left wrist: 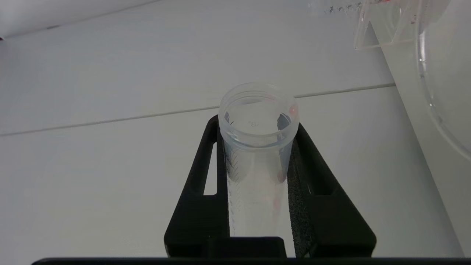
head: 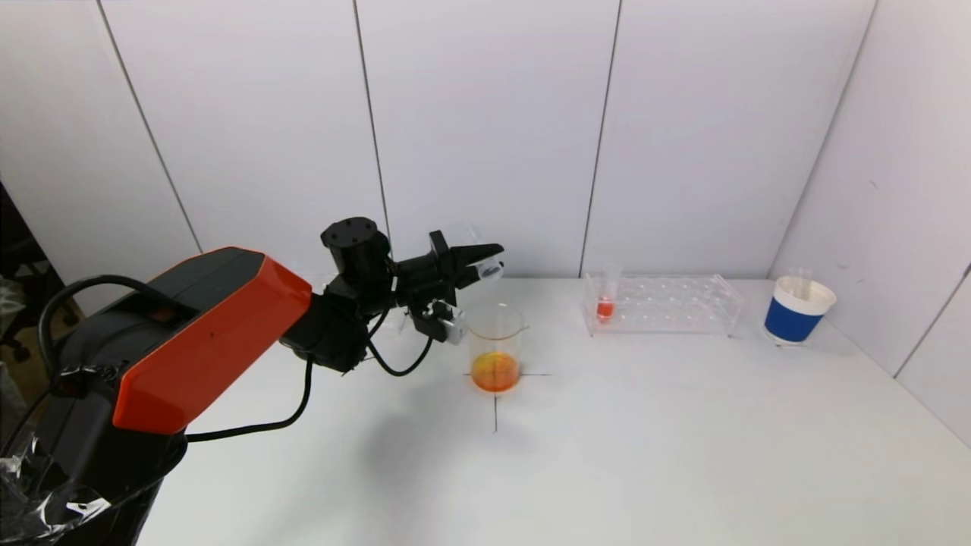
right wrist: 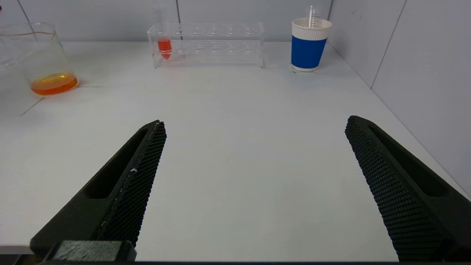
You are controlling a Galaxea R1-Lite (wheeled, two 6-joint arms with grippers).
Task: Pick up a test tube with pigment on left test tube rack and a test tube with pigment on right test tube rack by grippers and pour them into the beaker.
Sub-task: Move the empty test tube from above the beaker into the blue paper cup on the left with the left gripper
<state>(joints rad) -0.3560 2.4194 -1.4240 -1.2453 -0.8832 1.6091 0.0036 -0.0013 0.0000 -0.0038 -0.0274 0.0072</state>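
On the left, our left gripper (head: 485,262) hangs above and just behind the beaker (head: 497,349), its fingers (left wrist: 206,198) clamped on an emptied test tube (left wrist: 257,154) that lies near level, mouth toward the beaker side. Orange liquid sits in the beaker's base, so we judge the left pour done. Moving right, the right rack (head: 664,305) stands on the worktop (head: 607,455) with one red-filled tube (head: 605,303) upright in its leftmost end. A blue paper cup (head: 796,311) stands farther right. Our right gripper (right wrist: 254,191), fingers spread wide and empty, faces that rack from well short of it; the red tube lies ahead and toward the beaker side, its long axis vertical, and the right arm should take it.
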